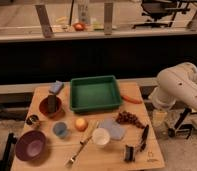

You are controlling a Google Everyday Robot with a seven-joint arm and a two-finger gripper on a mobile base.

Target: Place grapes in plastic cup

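small bunch of dark reddish-purple grapes lies well apart from the short light-blue plastic cup. the white two-finger gripper hangs high beside the bunch, fingers apart, likely to grab it.

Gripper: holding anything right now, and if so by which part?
Nothing appears held. The gripper is well above the right side of the table; the grapes lie on the wood below and to its left, ungrasped.

Grapes right of plastic cup, behind tool
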